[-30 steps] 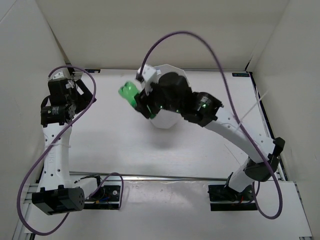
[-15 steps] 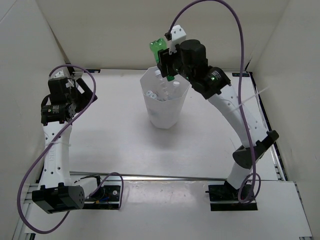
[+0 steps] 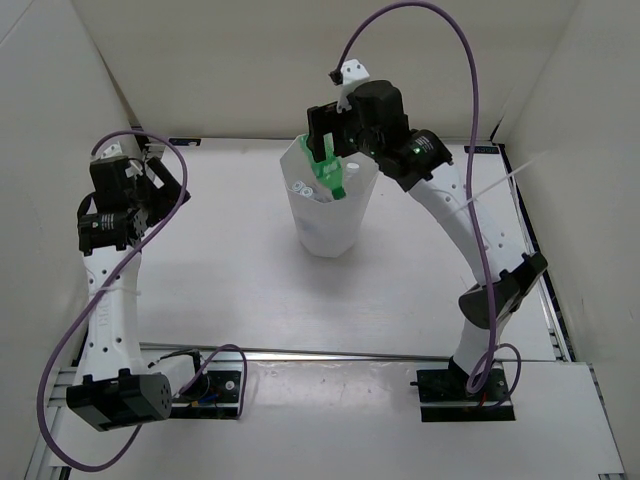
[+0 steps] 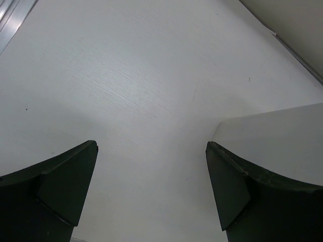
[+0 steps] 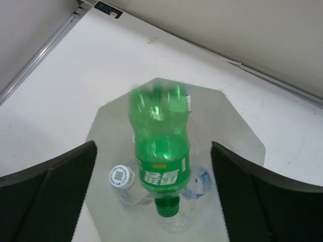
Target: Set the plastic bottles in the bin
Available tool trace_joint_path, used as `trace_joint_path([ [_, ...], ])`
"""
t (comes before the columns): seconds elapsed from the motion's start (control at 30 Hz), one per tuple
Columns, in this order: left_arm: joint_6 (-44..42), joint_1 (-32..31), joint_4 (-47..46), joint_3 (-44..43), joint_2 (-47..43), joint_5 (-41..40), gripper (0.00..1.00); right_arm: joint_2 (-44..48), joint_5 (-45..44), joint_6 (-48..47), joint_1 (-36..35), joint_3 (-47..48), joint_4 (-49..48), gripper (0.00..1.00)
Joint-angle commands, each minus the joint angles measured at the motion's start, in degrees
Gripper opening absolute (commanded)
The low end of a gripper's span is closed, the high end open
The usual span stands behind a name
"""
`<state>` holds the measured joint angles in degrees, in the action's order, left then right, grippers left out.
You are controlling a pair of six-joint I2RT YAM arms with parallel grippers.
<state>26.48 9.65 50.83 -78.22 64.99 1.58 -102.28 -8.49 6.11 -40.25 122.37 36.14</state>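
The green soda bottle (image 5: 160,156) hangs cap down in the mouth of the white faceted bin (image 5: 101,126), touching neither finger, its upper end blurred. My right gripper (image 5: 154,151) stands open directly above the bin (image 3: 325,228), with the green bottle (image 3: 328,178) below it. Clear bottles lie inside the bin, one with a white cap (image 5: 119,176) and one with a blue label (image 5: 201,180). My left gripper (image 4: 151,146) is open over bare table at the far left (image 3: 160,180), holding nothing.
White walls enclose the table on the left, back and right. A purple cable loops high above the right arm (image 3: 440,60). In the left wrist view the white bin stands close on the right.
My right arm carried the green bottle from the bin's left side over its mouth. The jaws then opened and the bottle dropped into the bin. The left arm barely moved.
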Motion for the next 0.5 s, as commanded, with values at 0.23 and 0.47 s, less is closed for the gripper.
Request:
trace_joint_path([
  [0.23, 0.06, 0.37, -1.17, 1.57, -1.53, 1.76, 1.00, 8.23, -2.05, 2.32, -1.23, -2.13, 2.87, 1.00],
  [0.47, 0.06, 0.37, -1.17, 0.96, -1.01, 1.76, 1.00, 12.46, -10.93, 14.17, 3.41, -1.08, 17.80, 1.00],
])
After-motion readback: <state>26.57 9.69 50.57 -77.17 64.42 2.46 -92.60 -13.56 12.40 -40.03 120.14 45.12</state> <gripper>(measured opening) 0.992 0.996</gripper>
